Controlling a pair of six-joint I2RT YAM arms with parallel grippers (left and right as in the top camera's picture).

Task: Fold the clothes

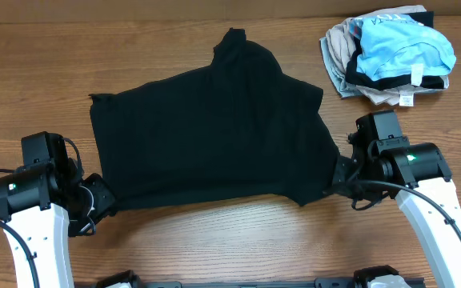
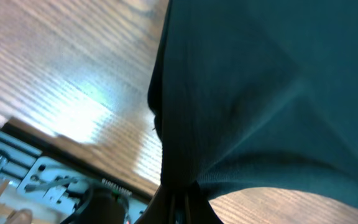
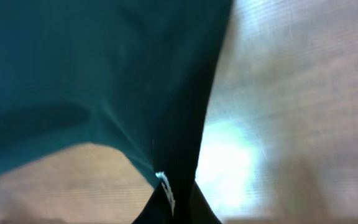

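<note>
Left gripper [image 1: 100, 200], right gripper [image 1: 332, 182], one black garment [image 1: 206, 136]

My left gripper [image 1: 102, 202] is clamped tight on the front left corner of the black garment [image 1: 206, 136], with my left arm [image 1: 38, 240] angled in from that side. My right gripper [image 1: 332, 182] pinches the garment's front right corner, and my right arm [image 1: 438, 216] reaches in opposite.

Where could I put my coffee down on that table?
The table is bare left of the black garment, in the near strip in front of it, and between its peak and the clothes pile. Crowded: the pile's far right corner, and the garment's near corners, gripped by the left pincer and right pincer.
</note>
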